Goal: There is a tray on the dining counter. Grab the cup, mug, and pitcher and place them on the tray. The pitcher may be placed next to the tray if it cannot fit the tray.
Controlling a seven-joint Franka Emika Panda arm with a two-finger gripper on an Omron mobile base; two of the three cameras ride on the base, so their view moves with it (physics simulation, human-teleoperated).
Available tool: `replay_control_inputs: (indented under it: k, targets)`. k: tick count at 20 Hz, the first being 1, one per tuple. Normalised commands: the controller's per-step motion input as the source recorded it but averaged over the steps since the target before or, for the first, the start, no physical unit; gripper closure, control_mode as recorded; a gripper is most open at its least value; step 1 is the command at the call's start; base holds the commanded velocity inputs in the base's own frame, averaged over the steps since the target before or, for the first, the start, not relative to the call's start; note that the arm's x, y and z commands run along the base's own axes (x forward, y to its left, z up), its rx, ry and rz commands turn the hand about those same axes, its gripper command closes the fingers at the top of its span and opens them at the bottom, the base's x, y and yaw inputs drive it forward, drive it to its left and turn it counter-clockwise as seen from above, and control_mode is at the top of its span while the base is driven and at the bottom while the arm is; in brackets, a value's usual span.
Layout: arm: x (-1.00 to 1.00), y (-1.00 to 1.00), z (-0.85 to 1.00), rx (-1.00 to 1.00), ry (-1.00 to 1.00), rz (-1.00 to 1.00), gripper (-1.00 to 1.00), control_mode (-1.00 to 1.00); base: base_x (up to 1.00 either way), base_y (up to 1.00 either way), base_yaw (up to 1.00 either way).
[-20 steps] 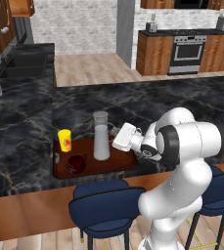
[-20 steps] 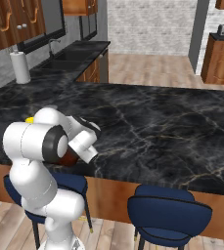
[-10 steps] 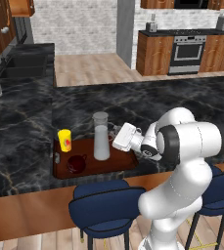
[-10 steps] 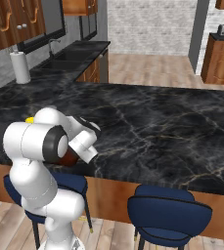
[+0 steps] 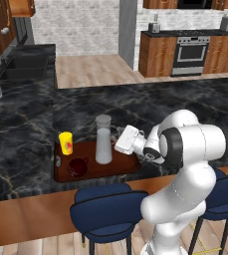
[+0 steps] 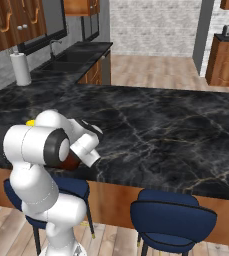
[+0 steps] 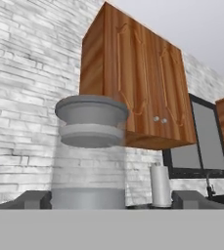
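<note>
Dining counter: black marble with pale veins and a brown wood front edge.

Tray: dark reddish-brown, lying near the counter's front edge above a blue stool.

Cup: yellow with a red mark, upright at the tray's far left corner.

Mug: dark maroon, upright on the tray, in front of the cup and just right of it.

Pitcher: translucent grey with a lid, upright on the tray right of the cup and mug, near the tray's middle. In the hand view the pitcher stands close ahead, between the two dark finger tips.

Gripper: just right of the pitcher, pointing left at it. Jaws spread wide, one tip on each side of the pitcher, with a gap showing between tip and glass only on the right in the hand view.

Paper towel roll: white, upright, far beyond the pitcher under a wood wall cabinet.
</note>
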Motion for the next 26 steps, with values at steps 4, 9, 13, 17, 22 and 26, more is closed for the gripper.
replay_control_inputs:
  k: [4, 9, 13, 17, 22, 26]
  targets:
    - [-0.13, -0.41, 0.05, 0.00, 0.00, 0.00, -1.00, -1.00, 0.00, 0.00, 0.00]
    - [-0.25, -0.36, 0.33, 0.00, 0.02, 0.00, -1.00, -1.00, 0.00, 0.00, 0.00]
    - [-0.26, -0.18, 0.69, 0.00, 0.13, 0.00, -1.00, -1.00, 0.00, 0.00, 0.00]
    - [-0.49, -0.06, 0.79, 0.00, 0.21, -0.03, -1.00, -1.00, 0.00, 0.00, 0.00]
    - [-0.54, -0.07, 0.81, 0.00, 0.24, -0.09, -1.00, -1.00, 0.00, 0.00, 0.00]
    - [-0.48, -0.19, 0.85, 0.00, 0.28, -0.14, -1.00, -1.00, 0.00, 0.00, 0.00]
